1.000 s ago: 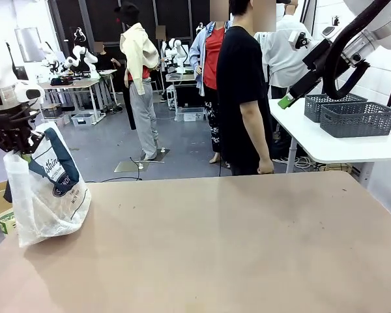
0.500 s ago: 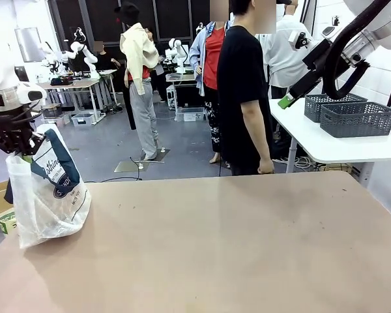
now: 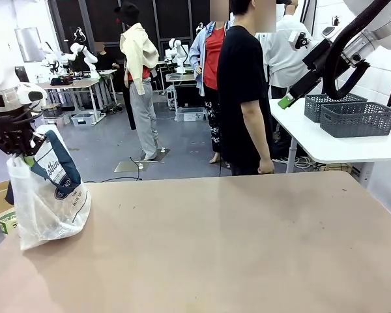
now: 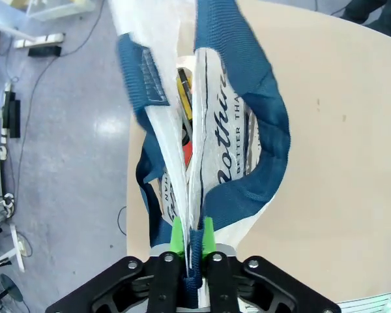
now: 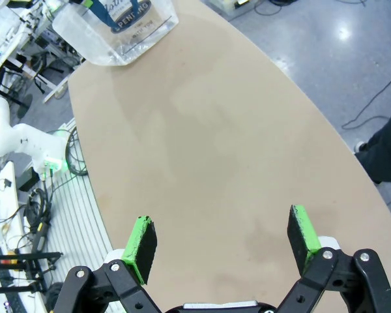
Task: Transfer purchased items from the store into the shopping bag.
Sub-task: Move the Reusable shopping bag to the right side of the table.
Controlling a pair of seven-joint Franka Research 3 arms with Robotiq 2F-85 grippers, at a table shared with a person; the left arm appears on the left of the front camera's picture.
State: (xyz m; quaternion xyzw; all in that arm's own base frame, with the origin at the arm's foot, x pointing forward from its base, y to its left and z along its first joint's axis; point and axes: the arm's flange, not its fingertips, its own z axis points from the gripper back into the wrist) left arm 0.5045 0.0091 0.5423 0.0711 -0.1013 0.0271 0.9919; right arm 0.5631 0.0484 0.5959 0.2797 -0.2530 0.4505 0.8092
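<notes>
Looking across your table, you have a wide tan top, bare but for the bag standing at its 9 o'clock edge. A person in a black shirt stands at 12 o'clock beyond the far edge, side-on to you. At 2 o'clock, on a white side table, sit two dark grey openwork baskets, one behind the other; they are well apart from the bag.

The bag is translucent white with navy straps and blue lettering, upright and slumped a little at its base. From your left wrist you can see down its mouth to something yellow and red inside, too hidden to name.

Your left gripper hangs over the bag's top at 9 o'clock, its green pads nearly together with the gathered plastic and a strap pinched between them. Your right gripper is raised high at 2 o'clock, fingers spread wide with nothing between them, the bare tabletop below it.
</notes>
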